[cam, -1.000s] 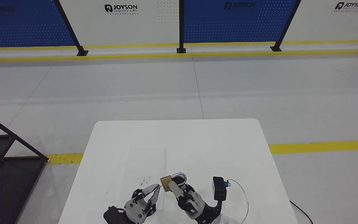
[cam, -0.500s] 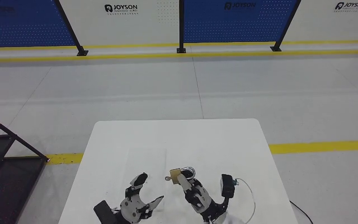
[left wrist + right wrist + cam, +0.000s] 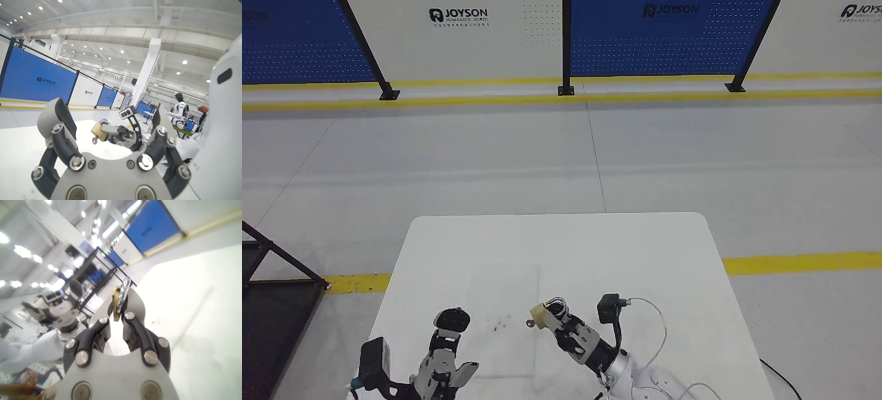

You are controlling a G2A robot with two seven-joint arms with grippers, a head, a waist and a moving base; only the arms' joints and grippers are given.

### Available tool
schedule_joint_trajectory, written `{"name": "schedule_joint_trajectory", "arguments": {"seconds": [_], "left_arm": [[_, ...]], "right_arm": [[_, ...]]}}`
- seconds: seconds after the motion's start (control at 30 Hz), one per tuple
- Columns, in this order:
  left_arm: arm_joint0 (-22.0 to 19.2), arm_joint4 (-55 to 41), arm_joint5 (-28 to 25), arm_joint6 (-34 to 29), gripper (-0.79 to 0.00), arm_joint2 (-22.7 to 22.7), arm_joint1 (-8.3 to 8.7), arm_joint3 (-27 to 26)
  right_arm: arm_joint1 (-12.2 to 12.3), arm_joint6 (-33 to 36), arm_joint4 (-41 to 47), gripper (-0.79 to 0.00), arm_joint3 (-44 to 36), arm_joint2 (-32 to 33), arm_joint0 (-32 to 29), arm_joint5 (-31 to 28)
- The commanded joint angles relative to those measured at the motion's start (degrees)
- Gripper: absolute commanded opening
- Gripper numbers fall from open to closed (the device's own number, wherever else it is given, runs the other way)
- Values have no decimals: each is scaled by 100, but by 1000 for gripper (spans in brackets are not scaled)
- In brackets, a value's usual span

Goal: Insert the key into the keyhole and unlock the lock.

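Tabletop [image 3: 642, 260]: left gripper [image 3: 108, 106] retreats toward 7 o'clock, spread and empty. Right gripper [image 3: 118, 306] clamps the lock [image 3: 98, 131]; key [image 3: 94, 140] stays inserted, unlocking unconfirmed.

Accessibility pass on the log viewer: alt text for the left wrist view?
The right gripper clamps a brass padlock with a silver shackle over the white table, a small silver key protruding from its base. The left gripper stands open in the foreground, empty.

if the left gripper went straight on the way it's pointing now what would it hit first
Probably nothing near; it points upward and would pass above the padlock, key sticking out, held by the right gripper, though that shows between the fingers of the open left gripper. Depth is unclear.
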Motion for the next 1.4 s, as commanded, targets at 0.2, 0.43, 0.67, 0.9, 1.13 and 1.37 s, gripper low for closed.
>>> {"name": "schedule_joint_trajectory", "arguments": {"seconds": [0.2, 0.43, 0.67, 0.9, 1.13, 1.37], "left_arm": [[150, -320, -119, 17, 0, -440, 25, 234], [150, -320, -119, 17, 0, -440, 25, 234], [150, -320, -119, 17, 0, -440, 25, 234], [150, -320, -119, 17, 0, -440, 25, 234], [150, -320, -119, 17, 0, -440, 25, 234], [150, -320, -119, 17, 0, -440, 25, 234]], "right_arm": [[-232, 1230, 18, -785, 762, -766, 811, 950], [-526, 1442, -242, -767, 1447, -1475, 1408, 1442], [-633, 1260, -408, 0, 1657, -1672, 1546, 1429], [-525, 1175, -802, 0, 1389, -1506, 1373, 1434], [-272, 1005, -1153, 0, 693, -1025, 853, 1338], [33, 392, -1551, 0, -226, -341, 67, 852]]}}
